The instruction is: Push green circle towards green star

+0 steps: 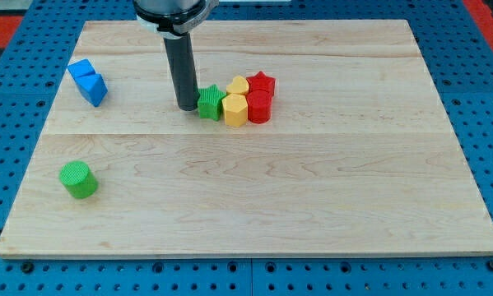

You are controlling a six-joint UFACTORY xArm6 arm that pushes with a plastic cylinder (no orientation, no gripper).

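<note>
Two greens matter here: the green circle (pixel 78 180) sits well apart from the tip (pixel 186 108), down toward the view's bottom left, while the green star (pixel 210 103) is touching the tip on its right side. No fingers on this rig, just a rod, so nothing's gripped. To do it well, the tip probably should swing round behind the circle's far left and shove up-right, slowing before the yellow blocks (pixel 235 101) and red blocks (pixel 260 96) get disturbed.

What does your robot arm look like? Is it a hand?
No hand. My arm ends in a straight, dark grey round rod hanging from a black and silver collar at the view's top. My tip is plain and blunt, with no cables or markings showing.
</note>
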